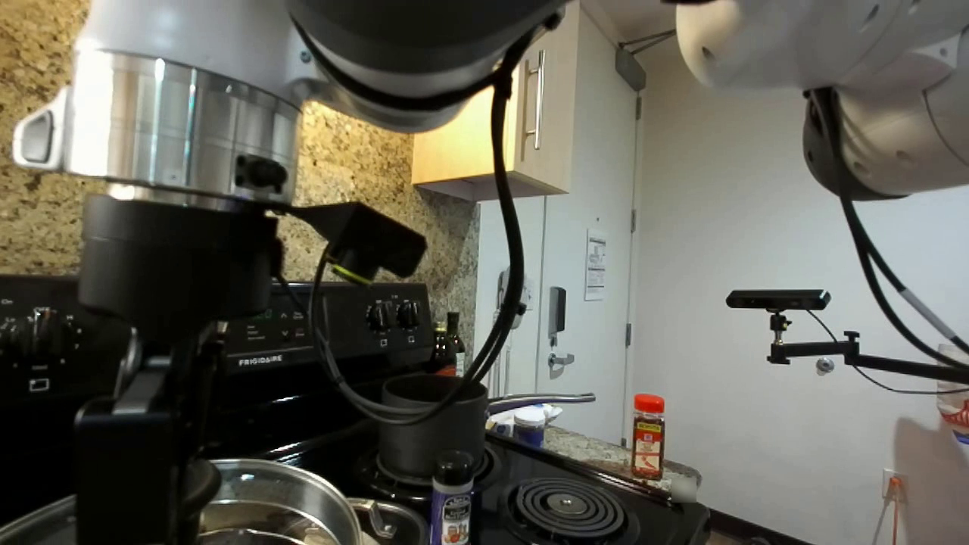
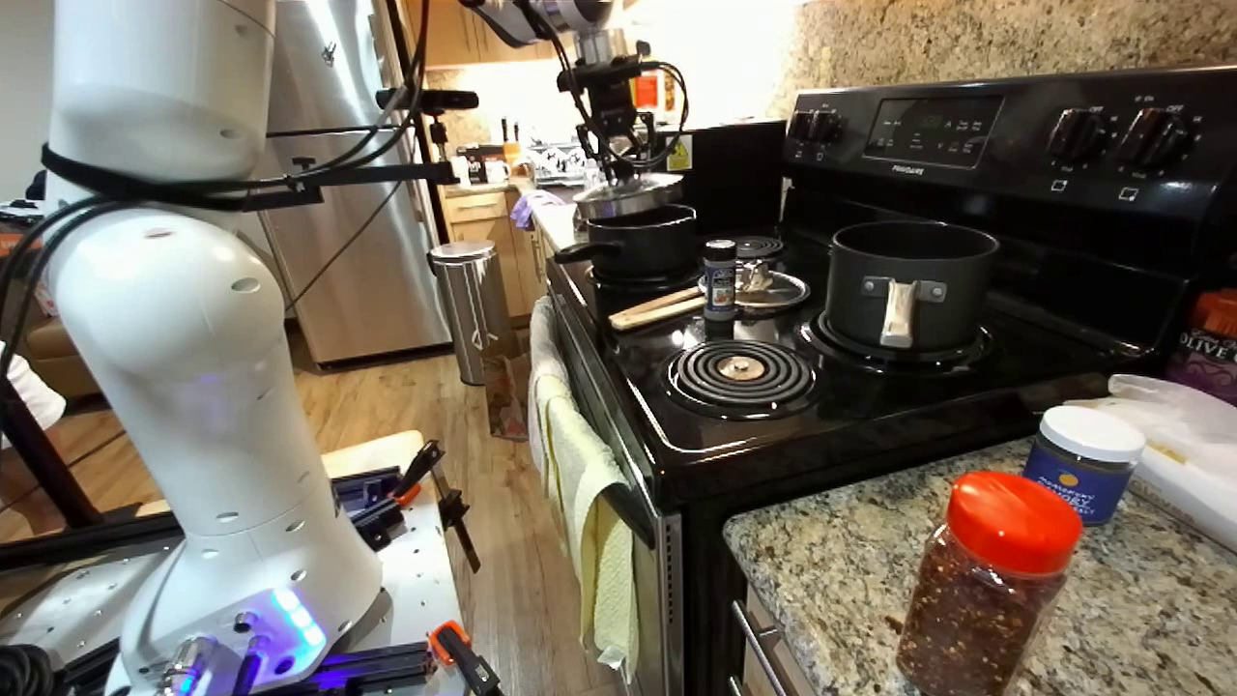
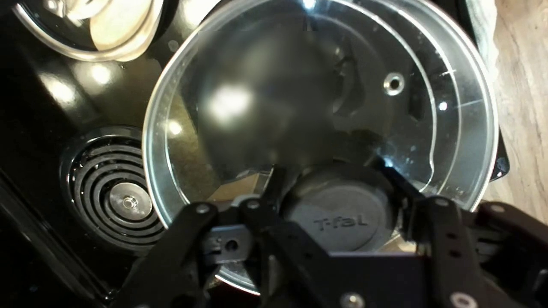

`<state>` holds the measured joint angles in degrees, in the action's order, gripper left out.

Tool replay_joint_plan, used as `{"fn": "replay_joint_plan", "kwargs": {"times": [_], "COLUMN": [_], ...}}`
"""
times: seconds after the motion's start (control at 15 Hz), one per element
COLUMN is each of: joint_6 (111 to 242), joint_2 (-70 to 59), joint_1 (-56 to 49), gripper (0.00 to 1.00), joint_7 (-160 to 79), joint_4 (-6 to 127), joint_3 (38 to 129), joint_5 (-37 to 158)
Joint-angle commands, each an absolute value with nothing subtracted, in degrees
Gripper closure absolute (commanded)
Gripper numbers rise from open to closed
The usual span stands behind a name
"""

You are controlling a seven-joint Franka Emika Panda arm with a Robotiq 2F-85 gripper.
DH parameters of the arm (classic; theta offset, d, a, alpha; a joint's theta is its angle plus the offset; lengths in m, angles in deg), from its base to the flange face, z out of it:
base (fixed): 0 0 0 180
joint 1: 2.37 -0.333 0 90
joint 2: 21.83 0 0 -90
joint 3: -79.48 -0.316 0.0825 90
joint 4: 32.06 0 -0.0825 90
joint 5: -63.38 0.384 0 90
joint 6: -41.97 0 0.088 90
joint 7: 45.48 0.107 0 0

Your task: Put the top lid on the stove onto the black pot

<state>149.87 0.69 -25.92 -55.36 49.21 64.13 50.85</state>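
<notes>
The glass lid [image 3: 475,107] has a steel rim and a black T-fal knob [image 3: 342,218]. My gripper [image 3: 332,184] is shut on this knob, one finger on each side. In an exterior view the gripper [image 2: 618,166] holds the lid [image 2: 628,198] over a low black saucepan [image 2: 647,246], shifted toward its handle side; I cannot tell whether they touch. The tall black pot [image 2: 913,290] stands uncovered on a back burner of the stove [image 2: 870,411]. The pot [image 1: 431,431] also shows in an exterior view beyond the gripper [image 1: 163,481].
A second glass lid [image 2: 778,292] lies on the stove with wooden utensils [image 2: 657,311]. A small spice bottle [image 2: 720,280] stands beside it. A front coil burner [image 2: 742,375] is bare. The back panel [image 2: 1024,208] rises behind. A red-capped jar [image 2: 995,580] stands on the counter.
</notes>
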Motion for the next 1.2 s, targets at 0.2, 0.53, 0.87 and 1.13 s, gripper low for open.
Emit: {"fn": "replay_joint_plan", "kwargs": {"times": [0.2, 0.53, 0.87, 1.13], "joint_6": [152.48, 151.95, 150.73, 149.9], "joint_2": [2.34, 2.53, 2.36, 2.59], "joint_1": [-25.36, -25.36, -25.08, -24.85], "gripper": [0.68, 0.68, 0.68, 0.68], "joint_7": [-57.52, -57.11, -57.23, -57.12], "joint_4": [46.96, 46.48, 46.39, 46.59], "joint_3": [64.72, 65.28, 65.27, 65.31], "joint_5": [49.94, 50.14, 51.01, 51.47]}}
